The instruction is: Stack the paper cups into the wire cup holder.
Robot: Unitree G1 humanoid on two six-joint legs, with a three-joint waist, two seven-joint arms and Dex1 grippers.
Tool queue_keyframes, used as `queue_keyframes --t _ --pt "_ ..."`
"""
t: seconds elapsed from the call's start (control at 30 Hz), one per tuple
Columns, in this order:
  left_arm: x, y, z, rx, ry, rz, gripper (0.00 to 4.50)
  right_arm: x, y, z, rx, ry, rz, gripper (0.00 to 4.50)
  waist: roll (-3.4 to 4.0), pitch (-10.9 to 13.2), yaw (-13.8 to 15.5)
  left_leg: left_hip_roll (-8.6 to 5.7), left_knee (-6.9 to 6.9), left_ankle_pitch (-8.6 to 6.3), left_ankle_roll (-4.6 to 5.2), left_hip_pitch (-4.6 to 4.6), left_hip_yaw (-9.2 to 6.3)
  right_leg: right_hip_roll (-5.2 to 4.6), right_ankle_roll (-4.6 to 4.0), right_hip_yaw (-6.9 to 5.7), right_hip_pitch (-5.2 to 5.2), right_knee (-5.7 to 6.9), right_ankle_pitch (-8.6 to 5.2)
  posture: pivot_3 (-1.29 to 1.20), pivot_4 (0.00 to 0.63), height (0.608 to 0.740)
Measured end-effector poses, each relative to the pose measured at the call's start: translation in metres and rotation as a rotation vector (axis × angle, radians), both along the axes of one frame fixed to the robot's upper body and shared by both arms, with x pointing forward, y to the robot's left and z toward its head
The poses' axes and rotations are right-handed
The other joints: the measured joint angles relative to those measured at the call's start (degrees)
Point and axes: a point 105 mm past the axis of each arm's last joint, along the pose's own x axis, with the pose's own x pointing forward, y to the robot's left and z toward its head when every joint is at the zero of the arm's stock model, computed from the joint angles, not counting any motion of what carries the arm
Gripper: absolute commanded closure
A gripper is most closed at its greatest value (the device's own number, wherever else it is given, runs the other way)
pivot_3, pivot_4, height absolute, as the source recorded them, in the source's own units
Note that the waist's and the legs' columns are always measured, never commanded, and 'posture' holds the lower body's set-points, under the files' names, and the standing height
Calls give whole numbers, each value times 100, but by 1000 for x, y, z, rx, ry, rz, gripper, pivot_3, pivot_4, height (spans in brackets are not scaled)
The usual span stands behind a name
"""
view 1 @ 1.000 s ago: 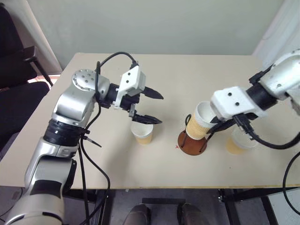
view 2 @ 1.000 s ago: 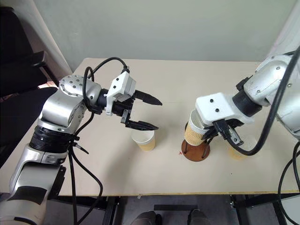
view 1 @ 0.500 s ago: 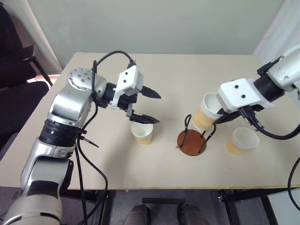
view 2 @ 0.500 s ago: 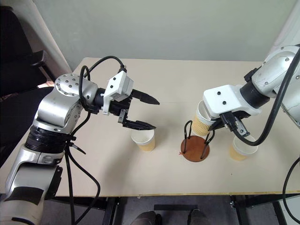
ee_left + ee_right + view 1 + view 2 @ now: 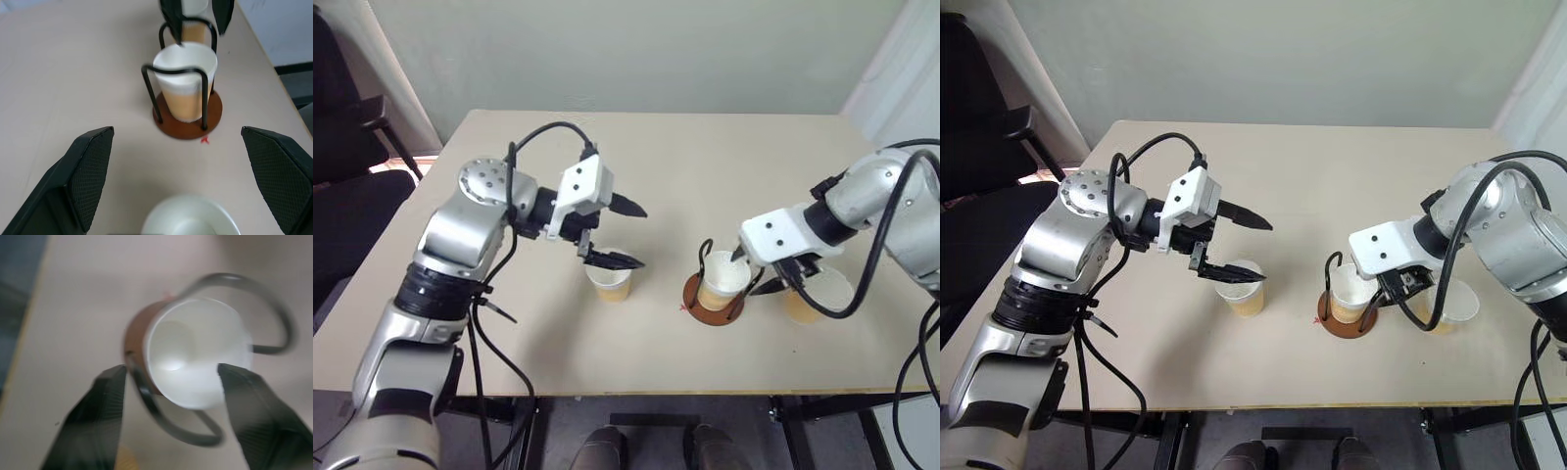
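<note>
Head view: a tan-walled, white-rimmed paper cup [image 5: 720, 279] stands upright, mouth up, inside the black-wire, reddish-disc cup holder [image 5: 713, 299]. The right gripper [image 5: 759, 272] straddles it, fingers released.

Left wrist view: the left gripper [image 5: 188, 183] gapes over another cup [image 5: 190, 220].

In the right wrist view the wire cup holder [image 5: 230, 357] and the cup [image 5: 198, 352] seated in it are blurred, so whether the fingers [image 5: 100, 416] touch the wire cannot be told. Beyond the right fingers, a second cup [image 5: 813, 294] is partly hidden behind the arm and its cable. Between the left fingers [image 5: 90, 171], the near cup [image 5: 190, 218] is cut off by the picture's edge.
</note>
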Motion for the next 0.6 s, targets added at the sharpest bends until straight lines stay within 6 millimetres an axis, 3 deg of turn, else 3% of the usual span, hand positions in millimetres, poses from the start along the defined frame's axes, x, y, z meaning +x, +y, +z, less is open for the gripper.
queue_keyframes --t 0.13,0.27,0.43,0.6 --pt "-10 26 -6 115 20 -2 0 1 -3 26 175 6 -123 1579 0 0 -2 0 -4 1 -2 1 -1 2 -2 0 -1 0 -2 0 150 740" --pt "-20 42 -8 210 12 -44 0 -16 -1 44 332 96 -157 1579 -3 -2 20 -1 -5 2 -4 -1 -4 4 -11 0 1 -3 -9 0 150 740" --pt "-20 43 -15 280 -44 -94 0 -24 -1 38 392 167 -194 1579 -4 -3 20 -5 1 2 -3 0 -2 0 -17 4 2 -1 -10 0 150 740" --pt "-19 29 -28 311 -64 -163 0 -29 5 39 423 170 -200 1579 -5 -3 15 -2 -2 4 -6 4 -4 1 -15 2 0 12 -9 0 150 740"
